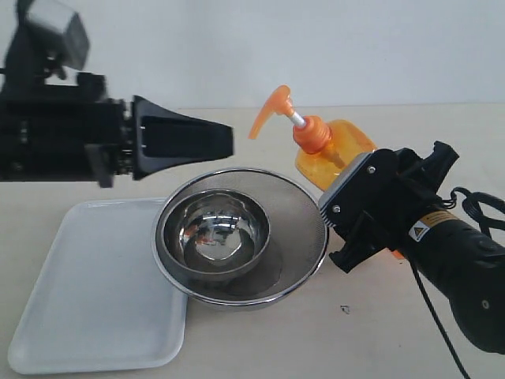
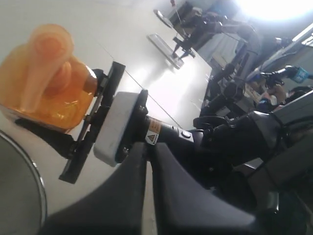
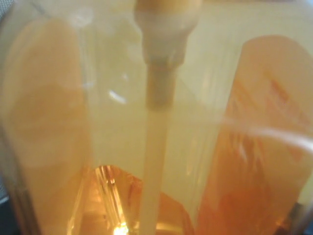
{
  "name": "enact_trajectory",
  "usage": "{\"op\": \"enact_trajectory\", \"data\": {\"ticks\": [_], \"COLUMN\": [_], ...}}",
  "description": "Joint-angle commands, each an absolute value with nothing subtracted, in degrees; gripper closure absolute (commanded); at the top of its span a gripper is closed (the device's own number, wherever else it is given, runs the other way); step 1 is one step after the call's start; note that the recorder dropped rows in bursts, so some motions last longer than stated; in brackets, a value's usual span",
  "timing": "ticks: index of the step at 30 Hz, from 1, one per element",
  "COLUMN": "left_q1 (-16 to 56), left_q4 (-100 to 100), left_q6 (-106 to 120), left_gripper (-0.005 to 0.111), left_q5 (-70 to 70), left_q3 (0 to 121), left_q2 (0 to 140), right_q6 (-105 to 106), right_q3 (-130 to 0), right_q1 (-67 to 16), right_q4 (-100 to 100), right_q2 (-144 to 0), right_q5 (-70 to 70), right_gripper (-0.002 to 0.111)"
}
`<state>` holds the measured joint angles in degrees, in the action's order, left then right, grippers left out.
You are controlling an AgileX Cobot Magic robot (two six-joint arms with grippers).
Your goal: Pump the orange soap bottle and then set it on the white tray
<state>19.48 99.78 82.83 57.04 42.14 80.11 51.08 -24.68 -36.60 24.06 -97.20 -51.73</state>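
The orange soap bottle (image 1: pixel 341 148) hangs tilted over the far right rim of the steel strainer, its orange pump head (image 1: pixel 272 110) leaning left on a raised white stem. My right gripper (image 1: pixel 383 205) is shut on the bottle's body; in the right wrist view the translucent bottle (image 3: pixel 156 117) fills the frame. My left gripper (image 1: pixel 227 142) is shut and empty, its tip just left of the pump spout and slightly below it. In the left wrist view its fingertips (image 2: pixel 149 147) point toward the right arm's wrist. The white tray (image 1: pixel 95 292) lies flat at the front left.
A round steel mesh strainer (image 1: pixel 300 237) sits mid-table with a steel bowl (image 1: pixel 213 229) inside it, and its left rim overlaps the tray's right edge. A black cable (image 1: pixel 430 308) trails from the right arm.
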Motion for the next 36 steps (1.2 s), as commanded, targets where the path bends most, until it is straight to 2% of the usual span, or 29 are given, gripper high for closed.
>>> {"op": "enact_trajectory", "data": {"ticks": [1, 8, 22, 36], "left_q1": [23.63, 24.64, 24.54, 24.33], "left_q4": [99.95, 99.95, 99.95, 96.27], "left_q6": [84.02, 84.02, 85.34, 83.24], "left_gripper": [0.102, 0.102, 0.102, 0.102], "left_q5": [55.56, 52.49, 40.04, 34.47], "left_q3": [48.02, 53.10, 53.33, 53.33], "left_q2": [86.61, 91.93, 92.03, 84.33], "right_q6": [51.25, 50.63, 49.99, 50.21], "right_q3": [-25.35, -25.35, -25.35, -25.35], "right_q1": [-36.64, -36.64, -36.64, -36.64], "right_q4": [23.24, 22.64, 22.40, 22.40], "right_q2": [-96.10, -96.10, -96.10, -96.10], "right_q5": [-55.22, -55.37, -55.24, -54.54], "right_gripper": [0.109, 0.109, 0.109, 0.109]}}
